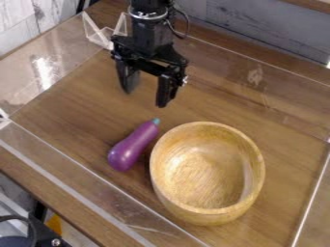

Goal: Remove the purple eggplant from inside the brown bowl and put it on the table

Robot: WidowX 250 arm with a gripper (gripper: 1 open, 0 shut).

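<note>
The purple eggplant (pixel 131 146) is a glossy violet with a pale highlight along its upper side, and its stem cap at the far end is light teal. The brown bowl (pixel 206 171) is a light honey-tan wood, its inside streaked with fine curved grain lines a shade darker than the rim. The table (pixel 245 96) is a warmer mid-brown with long straight grain bands. The clear walls (pixel 52 43) around it catch whitish reflections. The gripper (pixel 146 85) is matte black all over, jaws included.
</note>
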